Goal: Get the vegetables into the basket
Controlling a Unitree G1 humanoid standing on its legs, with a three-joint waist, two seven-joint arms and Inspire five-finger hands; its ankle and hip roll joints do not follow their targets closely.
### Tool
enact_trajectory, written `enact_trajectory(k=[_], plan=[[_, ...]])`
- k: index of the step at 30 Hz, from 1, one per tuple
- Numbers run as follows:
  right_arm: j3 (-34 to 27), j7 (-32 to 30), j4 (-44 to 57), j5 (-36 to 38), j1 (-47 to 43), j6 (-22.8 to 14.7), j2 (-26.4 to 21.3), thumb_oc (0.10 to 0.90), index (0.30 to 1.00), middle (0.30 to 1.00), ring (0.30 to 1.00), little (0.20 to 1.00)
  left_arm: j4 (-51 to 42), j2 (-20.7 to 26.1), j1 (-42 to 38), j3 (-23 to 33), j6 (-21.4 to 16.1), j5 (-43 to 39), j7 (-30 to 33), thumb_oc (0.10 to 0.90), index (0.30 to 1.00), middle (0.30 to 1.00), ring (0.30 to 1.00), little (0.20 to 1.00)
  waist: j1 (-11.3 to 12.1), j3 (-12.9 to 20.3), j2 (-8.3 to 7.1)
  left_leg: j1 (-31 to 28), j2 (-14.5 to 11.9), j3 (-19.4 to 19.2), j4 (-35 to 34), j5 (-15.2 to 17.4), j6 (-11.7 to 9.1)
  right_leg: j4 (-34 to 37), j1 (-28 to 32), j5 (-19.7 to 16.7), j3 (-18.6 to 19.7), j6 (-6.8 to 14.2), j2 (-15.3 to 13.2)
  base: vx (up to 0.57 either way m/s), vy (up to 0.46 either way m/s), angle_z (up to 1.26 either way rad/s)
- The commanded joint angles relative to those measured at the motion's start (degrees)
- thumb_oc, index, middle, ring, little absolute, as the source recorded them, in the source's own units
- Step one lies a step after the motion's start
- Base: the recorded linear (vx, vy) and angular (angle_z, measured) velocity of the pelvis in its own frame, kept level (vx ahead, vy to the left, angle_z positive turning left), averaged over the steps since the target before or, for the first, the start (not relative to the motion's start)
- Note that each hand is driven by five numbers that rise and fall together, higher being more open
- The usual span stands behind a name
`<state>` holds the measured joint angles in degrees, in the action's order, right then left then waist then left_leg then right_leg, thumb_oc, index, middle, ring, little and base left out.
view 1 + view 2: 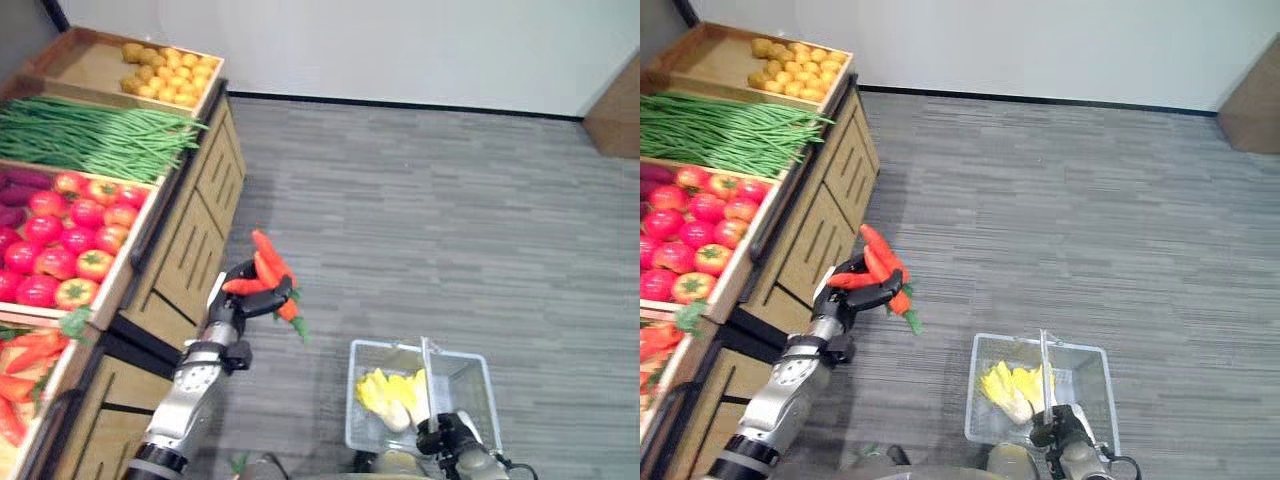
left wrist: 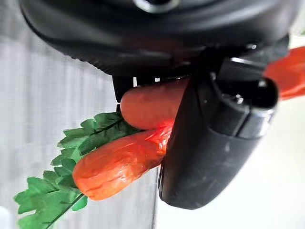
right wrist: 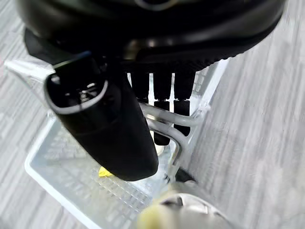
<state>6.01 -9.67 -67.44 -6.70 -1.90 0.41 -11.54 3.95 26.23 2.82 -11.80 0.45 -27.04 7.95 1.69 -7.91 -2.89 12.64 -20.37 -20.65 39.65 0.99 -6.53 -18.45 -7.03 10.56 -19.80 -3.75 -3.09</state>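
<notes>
The wooden produce stand (image 1: pixel 190 215) fills the robot's left, its bins holding green beans (image 1: pixel 95 135), tomatoes (image 1: pixel 70 235) and more. Above the grey floor ahead hangs the clear basket (image 1: pixel 470 375), with yellow-white leafy vegetables (image 1: pixel 390 395) already inside. The right hand (image 1: pixel 445 435) has its fingers curled round the basket's handle (image 3: pixel 174 119). Well apart from the basket, over the floor beside the stand, the left hand (image 1: pixel 245 300) clamps a bunch of carrots (image 1: pixel 268 268), thumb across the orange bodies. They look light, stiff and smooth, likely slippery; mid-body is the sound hold. Their long axis runs diagonally, green tops (image 1: pixel 298 325) pointing down toward the basket.
</notes>
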Motion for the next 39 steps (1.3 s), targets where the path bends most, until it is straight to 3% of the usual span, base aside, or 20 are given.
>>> enact_trajectory(k=[1,3,4,5,14,23,31,37,39], plan=[[7.4,-1.5,-0.9,-0.3,-0.9,1.8,-7.2,0.400,0.300,0.300,0.300,0.300,-10.2,-1.0,-7.6,4.0,-5.9,0.2,0.2,0.400,0.300,0.300,0.300,0.300,-0.5,-3.9,1.29,-5.5,15.9,9.1,-19.6,2.4,3.5,19.5,7.3,-8.0,4.1,6.2,-1.4,-0.02,0.153,-0.60],[6.4,-1.4,-0.6,0.4,-1.2,1.9,-7.3,0.400,0.300,0.300,0.300,0.300,-9.7,-0.9,-6.8,4.4,-5.9,1.7,-0.1,0.400,0.300,0.300,0.300,0.300,-1.5,-3.0,2.31,-8.3,17.1,9.0,-30.7,4.0,5.5,18.6,5.8,-8.7,5.8,7.3,-1.8,0.03,0.147,-0.38],[6.5,-1.4,-0.6,0.4,-1.2,1.9,-7.4,0.400,0.300,0.300,0.300,0.300,-9.7,-0.9,-6.8,4.4,-5.8,1.7,-0.1,0.400,0.300,0.300,0.300,0.300,-1.4,-3.0,2.28,-8.6,17.2,8.8,-31.2,3.8,5.6,18.5,5.8,-8.7,6.0,7.3,-1.8,0.07,0.206,-0.26],[5.9,-1.7,-0.4,1.0,-1.6,2.0,-7.2,0.400,0.300,0.300,0.300,0.300,-10.1,0.0,-6.7,4.0,-5.8,2.5,-1.0,0.400,0.300,0.300,0.300,0.300,-1.7,-2.5,3.29,-10.5,18.2,8.5,-35.6,3.1,6.4,17.4,4.6,-8.9,7.0,7.8,-1.9,0.06,0.211,-0.19],[4.2,-2.7,0.8,3.4,-1.8,1.7,-5.5,0.400,0.300,0.300,0.300,0.300,-9.9,2.2,-4.9,4.6,-4.9,5.6,-1.0,0.400,0.300,0.300,0.300,0.300,-1.6,-1.6,3.72,-14.2,20.1,6.3,-38.1,3.7,8.1,16.3,5.2,-9.0,9.0,9.0,-3.3,0.06,0.155,-0.25],[4.8,-1.6,0.5,2.0,-0.3,1.9,-4.6,0.400,0.300,0.300,0.300,0.300,-8.1,2.2,-3.7,4.9,-4.0,7.3,-1.3,0.400,0.300,0.300,0.300,0.300,-1.0,-0.5,1.37,-17.1,20.6,4.6,-41.2,3.9,9.1,17.4,5.4,-11.3,10.6,10.9,-3.6,0.02,0.098,-0.07],[6.0,-1.5,6.3,1.6,-0.8,1.0,-5.4,0.400,0.300,0.300,0.300,0.300,-5.3,8.1,-4.2,2.8,-2.0,22.7,-5.3,0.400,0.300,0.300,0.300,0.300,-1.1,0.6,1.66,-18.0,20.6,4.8,-42.0,3.8,8.9,17.8,5.9,-11.2,10.3,11.0,-3.6,0.01,0.015,0.05],[7.8,-0.9,20.5,0.3,-1.5,-0.2,-9.2,0.400,0.300,0.300,0.300,0.300,-3.0,13.8,-8.5,-2.0,-0.8,42.7,-6.5,0.400,0.300,0.300,0.300,0.300,-1.9,1.2,2.23,-18.6,20.4,4.8,-42.2,3.9,8.6,17.5,6.0,-10.6,10.6,10.9,-3.4,0.00,0.000,0.00],[7.7,-0.8,22.7,0.1,-1.3,-0.4,-9.8,0.400,0.300,0.300,0.300,0.300,-3.4,14.3,-9.1,-2.5,-1.2,43.6,-6.3,0.400,0.300,0.300,0.300,0.300,-1.9,1.2,2.33,-18.6,20.4,4.6,-42.2,3.8,8.6,17.8,6.0,-10.8,10.8,10.8,-3.4,0.00,-0.005,-0.03]])
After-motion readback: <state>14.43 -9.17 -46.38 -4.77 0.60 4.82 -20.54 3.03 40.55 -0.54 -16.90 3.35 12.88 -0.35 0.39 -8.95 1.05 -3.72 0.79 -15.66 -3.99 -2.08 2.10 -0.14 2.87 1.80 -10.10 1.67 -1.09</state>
